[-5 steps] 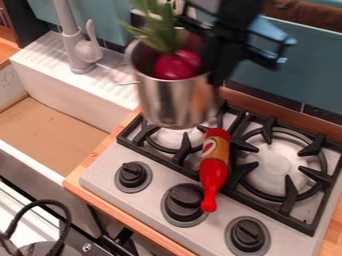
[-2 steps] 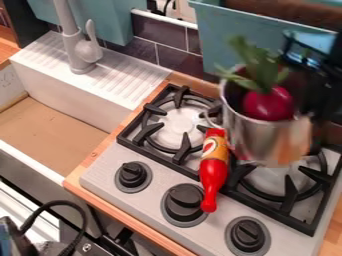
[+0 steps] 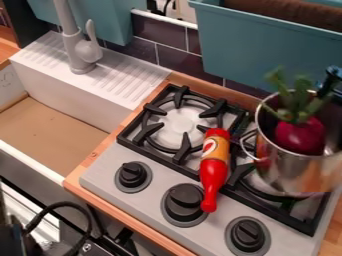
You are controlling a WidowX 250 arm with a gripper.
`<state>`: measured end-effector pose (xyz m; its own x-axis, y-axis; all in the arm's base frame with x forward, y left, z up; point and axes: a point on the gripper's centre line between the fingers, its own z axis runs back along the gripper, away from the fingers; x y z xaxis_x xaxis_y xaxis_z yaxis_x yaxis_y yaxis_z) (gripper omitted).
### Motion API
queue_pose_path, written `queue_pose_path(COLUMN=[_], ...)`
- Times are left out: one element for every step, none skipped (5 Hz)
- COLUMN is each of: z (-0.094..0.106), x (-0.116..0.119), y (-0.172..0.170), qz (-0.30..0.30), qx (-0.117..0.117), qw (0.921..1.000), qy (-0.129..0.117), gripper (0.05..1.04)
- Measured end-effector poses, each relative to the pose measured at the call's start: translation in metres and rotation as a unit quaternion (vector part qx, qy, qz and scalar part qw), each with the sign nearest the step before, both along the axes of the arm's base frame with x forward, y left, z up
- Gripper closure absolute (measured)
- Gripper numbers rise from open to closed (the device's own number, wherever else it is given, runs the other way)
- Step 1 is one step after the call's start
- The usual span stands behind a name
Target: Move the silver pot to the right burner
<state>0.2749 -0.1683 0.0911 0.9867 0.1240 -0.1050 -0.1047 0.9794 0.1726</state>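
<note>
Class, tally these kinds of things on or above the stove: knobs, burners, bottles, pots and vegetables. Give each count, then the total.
Knobs: 3
Burners: 2, one partly hidden
Bottles: 1
Pots: 1
Vegetables: 1
Total: 8

Black gripper at the right edge.
A small dark piece of it appears in the upper half of the camera view, with a bluish sheen near its top; its tilt is hard to tell.
</note>
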Motion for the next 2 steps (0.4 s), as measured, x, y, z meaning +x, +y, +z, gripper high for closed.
queue_pose_path(z=[-0.0053,-0.0107], x=[0.0012,-0.0013], y=[-0.0068,-0.0041], qz=[0.000,0.006], qx=[-0.005,0.004], qw=[0.9999,0.9999], qy=[-0.009,-0.010], gripper=[1.030,1.030])
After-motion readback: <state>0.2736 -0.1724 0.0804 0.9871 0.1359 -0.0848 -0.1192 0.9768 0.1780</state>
